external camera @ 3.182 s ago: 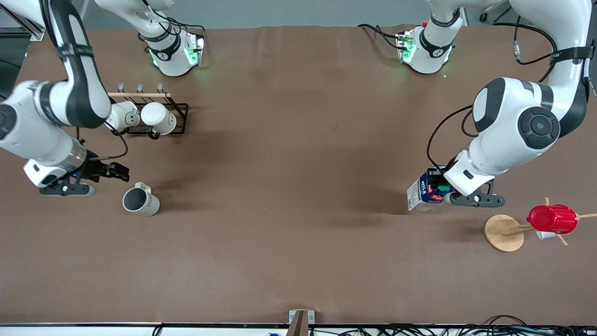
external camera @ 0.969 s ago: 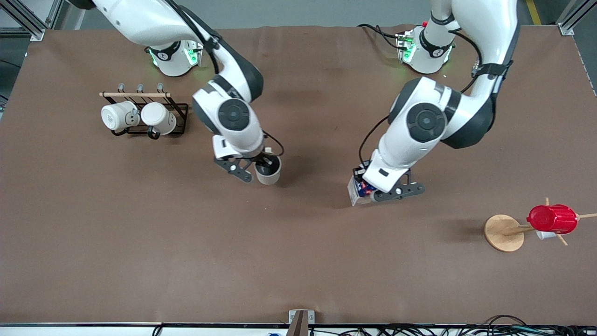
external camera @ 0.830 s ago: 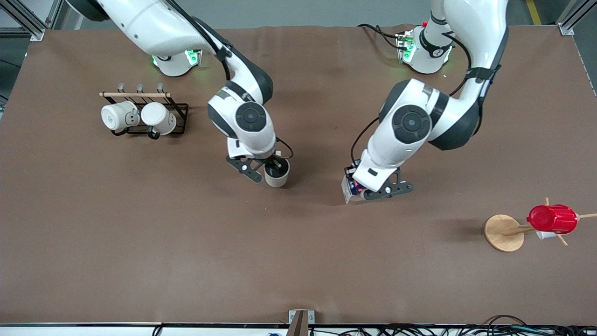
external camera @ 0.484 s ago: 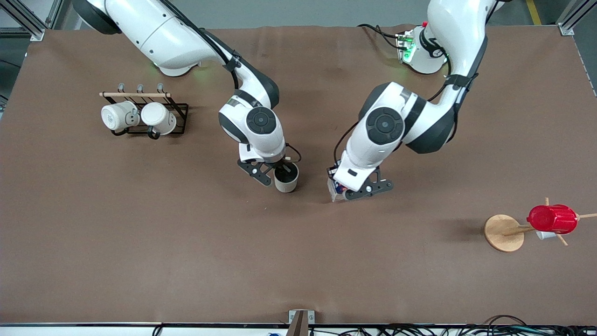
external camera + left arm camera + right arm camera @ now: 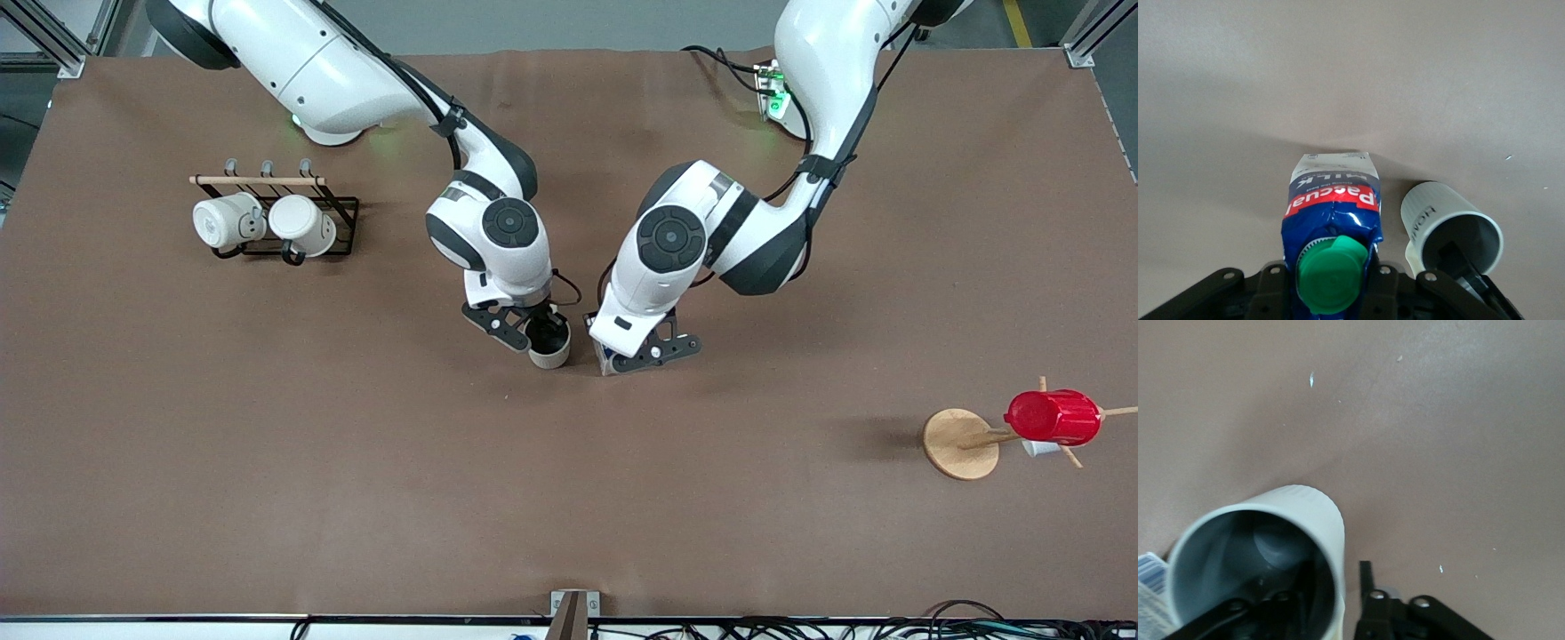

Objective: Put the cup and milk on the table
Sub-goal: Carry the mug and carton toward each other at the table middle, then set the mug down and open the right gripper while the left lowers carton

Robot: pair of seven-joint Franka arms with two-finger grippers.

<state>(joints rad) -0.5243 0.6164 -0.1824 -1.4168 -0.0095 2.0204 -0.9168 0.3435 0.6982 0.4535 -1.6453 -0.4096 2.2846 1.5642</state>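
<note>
From the front camera, I see both arms meeting over the middle of the brown counter [image 5: 569,498]: my right gripper [image 5: 533,327] is opening, its fingers loose astride the rim of the cream-white cup [image 5: 548,341], one finger inside the dark bowl, while my left gripper [image 5: 622,351] is closed on the milk [image 5: 605,362], the carton mostly hidden under the hand. Cup and milk sit just beside each other, the milk at the cup's three o'clock; whether either base touches the counter I cannot tell. At roughly ten o'clock from the pair, toward the right arm's end, a black wire rack [image 5: 298,218] carries two white mugs [image 5: 302,225]; at about four o'clock, toward the left arm's end, a red ribbed cup [image 5: 1053,417] hangs on a wooden stand [image 5: 960,444]. In the left wrist view, the milk [image 5: 1331,227] shows its green cap [image 5: 1331,275] between the fingers [image 5: 1385,293], the cup [image 5: 1451,227] alongside. In the right wrist view, the cup [image 5: 1261,557] fills the frame's lower part, a finger [image 5: 1366,587] standing clear of its outer wall.
</note>
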